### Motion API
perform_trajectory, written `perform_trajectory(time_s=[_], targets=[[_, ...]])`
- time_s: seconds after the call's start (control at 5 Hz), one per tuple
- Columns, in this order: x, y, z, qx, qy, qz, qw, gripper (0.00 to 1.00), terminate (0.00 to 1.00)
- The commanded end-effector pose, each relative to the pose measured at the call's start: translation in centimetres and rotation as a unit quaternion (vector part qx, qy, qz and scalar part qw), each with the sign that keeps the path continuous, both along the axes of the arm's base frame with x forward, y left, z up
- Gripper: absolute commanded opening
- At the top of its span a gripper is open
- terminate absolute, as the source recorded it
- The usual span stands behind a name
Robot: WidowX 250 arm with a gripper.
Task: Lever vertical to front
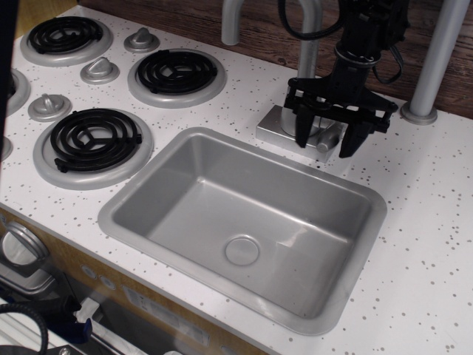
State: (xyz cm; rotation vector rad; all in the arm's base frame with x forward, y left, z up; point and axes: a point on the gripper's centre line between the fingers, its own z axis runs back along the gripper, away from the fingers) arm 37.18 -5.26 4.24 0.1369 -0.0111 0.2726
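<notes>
White speckled bench (436, 222) with dark wood panelling behind; grey sink (133, 194) sunk in the middle, stove coils and round knobs off to the far side, faucet base plate (275, 126) at the back edge of the sink; black pincer (325, 142) hangs over that base, fingers pointing down and spread wide, one finger (304, 129) on the stove side and the other (352, 135) on the opposite side; not clamped on anything that I can see; the lever (327, 140) is the short silver rod poking out low between those fingers, tip aimed toward the sink and the front edge, near the front lip of the base plate; it looks close to horizontal, so I'd judge the swing to the front mostly or fully done, though the pincer body hides the hub and the root of the rod, so can't confirm the end stop; whether either finger is touching the rod I cannot tell, gap is too small to read; risks from here: fingers sit either side of the lever, so any sideways drift while lifting could catch the rod and drag it back up or twist it off line; pushing further down with the lever already low could jam the fingertips against the base plate or load the toy faucet's joint; the spout pipe (310, 48) stands just behind the wrist, so a backward retreat could clip it; cable loop near the wrist also hangs close to the pipe and could snag; a straight vertical exit looks the safest call.
</notes>
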Motion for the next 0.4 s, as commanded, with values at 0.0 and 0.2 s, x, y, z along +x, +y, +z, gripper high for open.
perform_trajectory(time_s=[0.0,0.2], targets=[[-0.9,-0.4,4.7,0.019,-0.023,0.019,0.9994,1.00,0.00],[-2.1,-0.2,5.0,0.024,-0.015,0.028,0.9992,1.00,0.00]])
